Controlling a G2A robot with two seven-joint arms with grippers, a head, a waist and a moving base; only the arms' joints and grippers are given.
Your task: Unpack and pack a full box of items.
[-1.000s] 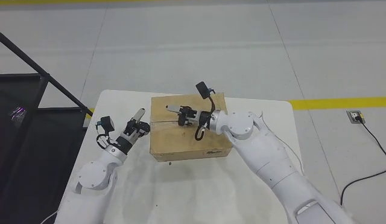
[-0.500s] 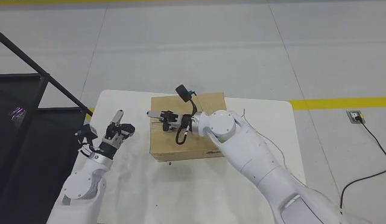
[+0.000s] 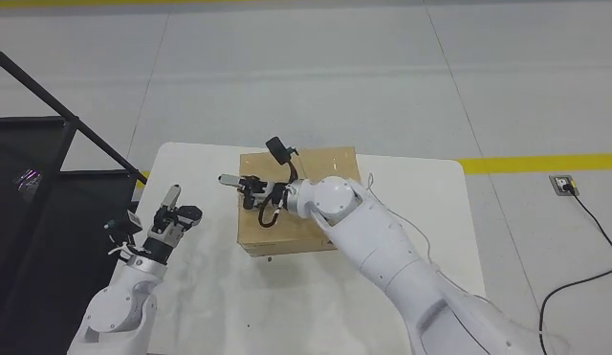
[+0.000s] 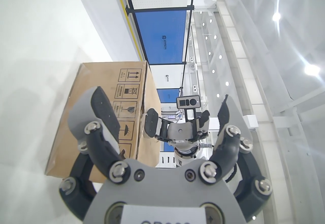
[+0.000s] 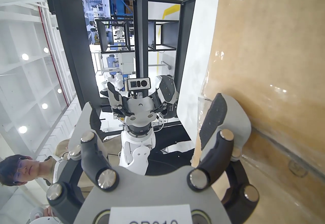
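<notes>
A closed cardboard box [image 3: 316, 161], sealed with clear tape, stands in the middle of the white table [image 3: 201, 164]. My right gripper [image 3: 237, 183] is open at the left edge of the box top. In the right wrist view one of its fingers [image 5: 218, 118] lies against the box top [image 5: 266, 57] beside the tape end, while the other hangs past the edge. My left gripper [image 3: 180, 207] is open and empty over the table, left of the box and apart from it. From the left wrist it [image 4: 165, 113] faces the box's printed side [image 4: 106, 113] and the right gripper [image 4: 177, 120].
A black metal frame [image 3: 38, 116] stands off the table's left side. Bare tabletop lies in front of the box and to its right. A yellow floor line [image 3: 535, 164] runs past the table's right side.
My right gripper has slid left across the box top to its left edge. My left gripper has drawn back leftward, away from the box.
</notes>
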